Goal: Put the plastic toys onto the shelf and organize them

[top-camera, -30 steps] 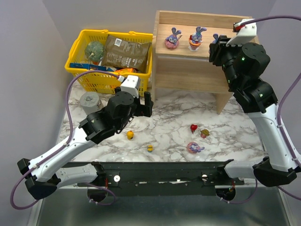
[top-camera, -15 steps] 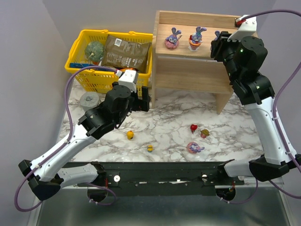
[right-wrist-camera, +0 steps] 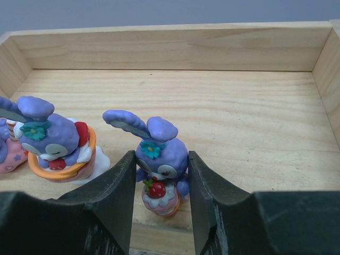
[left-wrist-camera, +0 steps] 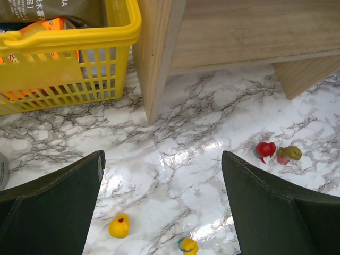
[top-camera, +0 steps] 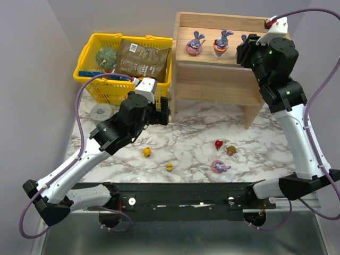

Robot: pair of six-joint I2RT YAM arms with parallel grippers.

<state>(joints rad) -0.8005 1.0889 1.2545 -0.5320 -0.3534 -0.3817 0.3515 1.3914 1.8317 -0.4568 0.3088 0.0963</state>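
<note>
Right end effector (right-wrist-camera: 160,166) snug on bunny (right-wrist-camera: 161,154); overhead, only its ears

A yellow plastic lattice basket (top-camera: 84,56) stands at the back left of the white marble-patterned tabletop (top-camera: 202,127). In it lie a brown foil packet (top-camera: 142,58), a green textured ball (top-camera: 107,56) and an orange packet (left-wrist-camera: 58,25). Just before it sits a grey round thing (top-camera: 100,111), possibly a lid.

Purple-blue bunny (right-wrist-camera: 159,154), pale wood shelf (top-camera: 212,85), yellow basket (top-camera: 106,91) — white, grey-veined marble table (top-camera: 191,127)
</note>
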